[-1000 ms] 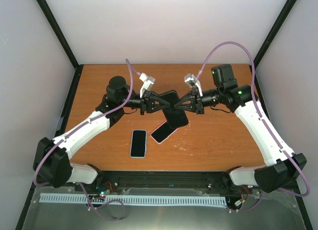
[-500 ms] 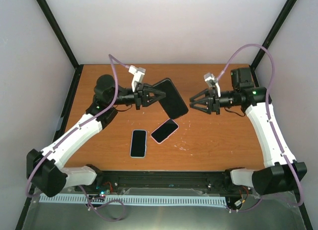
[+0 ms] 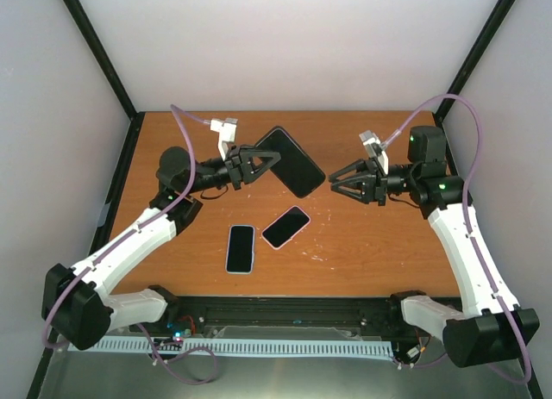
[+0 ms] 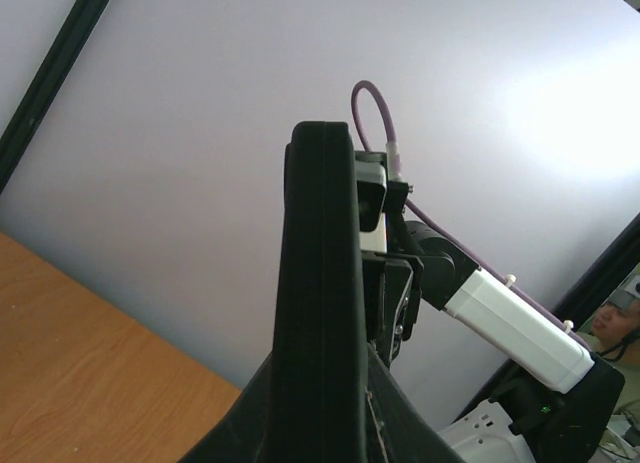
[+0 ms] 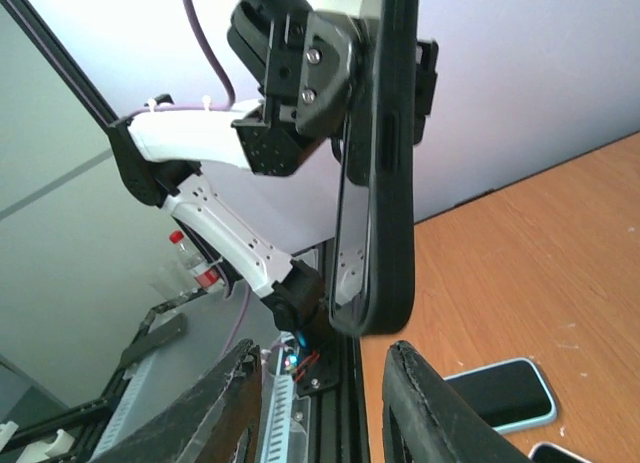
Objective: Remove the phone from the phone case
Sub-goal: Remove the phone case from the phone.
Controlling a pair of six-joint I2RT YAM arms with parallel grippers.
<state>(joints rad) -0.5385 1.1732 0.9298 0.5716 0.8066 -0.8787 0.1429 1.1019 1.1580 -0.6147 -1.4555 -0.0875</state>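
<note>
Above the table (image 3: 388,244), left gripper (image 3: 263,165) clamping phone case (image 3: 293,162), right gripper (image 3: 333,181) spread, empty, edge-on in wrist views.

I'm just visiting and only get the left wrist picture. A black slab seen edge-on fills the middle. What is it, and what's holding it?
Observer: That is the black phone case. The top view shows the left gripper clamped on its left end, holding it up off the table.
Operator: Is the other arm gripping it too?
Observer: No. The right gripper is open and sits off to the case's right, with a clear gap between them.
</note>
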